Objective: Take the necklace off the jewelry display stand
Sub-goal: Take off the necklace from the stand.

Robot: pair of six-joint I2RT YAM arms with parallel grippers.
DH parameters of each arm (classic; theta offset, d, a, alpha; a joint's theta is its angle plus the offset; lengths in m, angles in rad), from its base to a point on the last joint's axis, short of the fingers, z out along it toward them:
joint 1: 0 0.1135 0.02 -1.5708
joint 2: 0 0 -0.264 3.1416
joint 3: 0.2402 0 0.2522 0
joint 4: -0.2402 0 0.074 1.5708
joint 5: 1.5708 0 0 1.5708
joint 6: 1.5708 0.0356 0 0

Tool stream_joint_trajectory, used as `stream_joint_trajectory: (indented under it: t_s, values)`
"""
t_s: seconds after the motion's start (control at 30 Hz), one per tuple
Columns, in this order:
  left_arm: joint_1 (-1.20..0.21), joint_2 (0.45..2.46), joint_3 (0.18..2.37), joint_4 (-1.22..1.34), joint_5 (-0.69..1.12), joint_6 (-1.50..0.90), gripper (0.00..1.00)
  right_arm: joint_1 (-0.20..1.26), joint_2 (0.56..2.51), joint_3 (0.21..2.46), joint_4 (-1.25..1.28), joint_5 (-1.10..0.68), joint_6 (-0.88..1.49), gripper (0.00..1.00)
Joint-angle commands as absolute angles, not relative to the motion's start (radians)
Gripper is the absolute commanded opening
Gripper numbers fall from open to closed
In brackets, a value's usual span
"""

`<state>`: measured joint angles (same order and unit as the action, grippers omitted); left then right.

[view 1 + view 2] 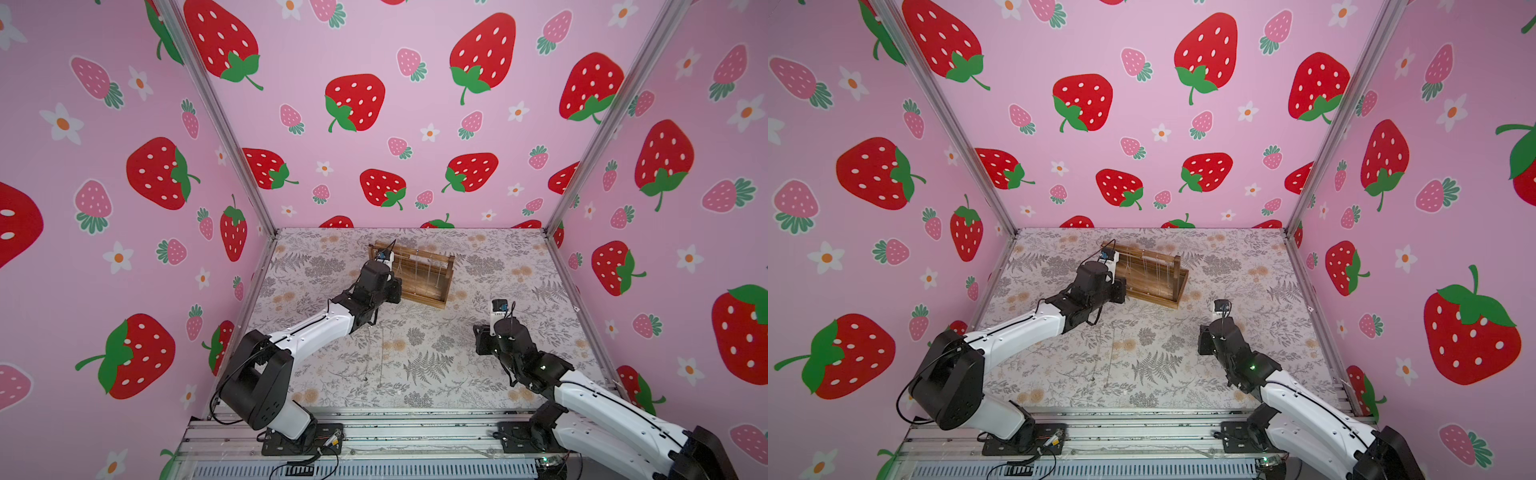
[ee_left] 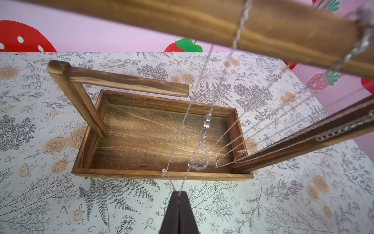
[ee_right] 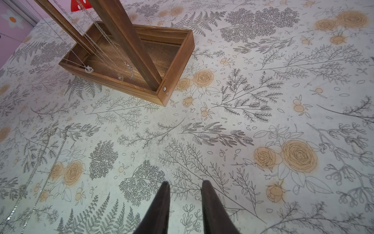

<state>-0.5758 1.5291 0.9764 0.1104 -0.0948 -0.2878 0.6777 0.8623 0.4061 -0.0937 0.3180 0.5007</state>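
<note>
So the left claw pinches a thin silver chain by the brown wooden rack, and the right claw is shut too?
No: the right claw is open and empty, per the right wrist view. The left claw does pinch the thin silver chain by the brown wooden rack.

Left wrist view: my left claw (image 2: 179, 193) shows only its pinched tips, and the rest runs off the frame edge. The necklace (image 2: 164, 171) seems to slip right between those tips, though it's hair-thin there. Close by the claw, the top bar (image 2: 202, 22) of the jewelry display stand (image 2: 153, 174) is a blur with both ends cut off. The chains (image 2: 362, 38) at its far end smear together, so I can't count them. In both top views my wrist (image 1: 374, 276) hides the claw. My right claw (image 3: 185, 184) shows tips only, and beyond it the uprights (image 3: 129, 40) are cropped.
</note>
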Motion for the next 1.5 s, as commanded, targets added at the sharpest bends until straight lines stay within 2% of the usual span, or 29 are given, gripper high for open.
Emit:
stream_joint_trajectory:
  t_s: [0.0, 0.03, 0.1, 0.47, 0.87, 1.0, 1.47]
  values:
    - [-0.575, 1.506, 0.98, 0.144, -0.084, -0.282, 0.27, 0.673, 0.856, 0.422, -0.084, 0.319, 0.492, 0.29]
    - [-0.574, 1.503, 0.98, 0.148, -0.08, -0.272, 0.35, 0.674, 0.854, 0.422, -0.086, 0.32, 0.492, 0.29]
    - [-0.565, 1.497, 0.98, 0.162, -0.053, -0.256, 0.42, 0.672, 0.852, 0.42, -0.087, 0.318, 0.492, 0.29]
    - [-0.436, 1.511, 1.016, 0.249, 0.243, -0.24, 0.41, 0.67, 0.844, 0.42, -0.089, 0.313, 0.496, 0.29]
    - [-0.426, 1.577, 1.059, 0.306, 0.33, -0.241, 0.36, 0.669, 0.849, 0.422, -0.087, 0.311, 0.495, 0.29]
    - [-0.428, 1.589, 1.07, 0.306, 0.306, -0.24, 0.29, 0.67, 0.849, 0.422, -0.087, 0.311, 0.494, 0.29]
    - [-0.434, 1.624, 1.09, 0.318, 0.291, -0.233, 0.16, 0.669, 0.85, 0.421, -0.083, 0.301, 0.493, 0.28]
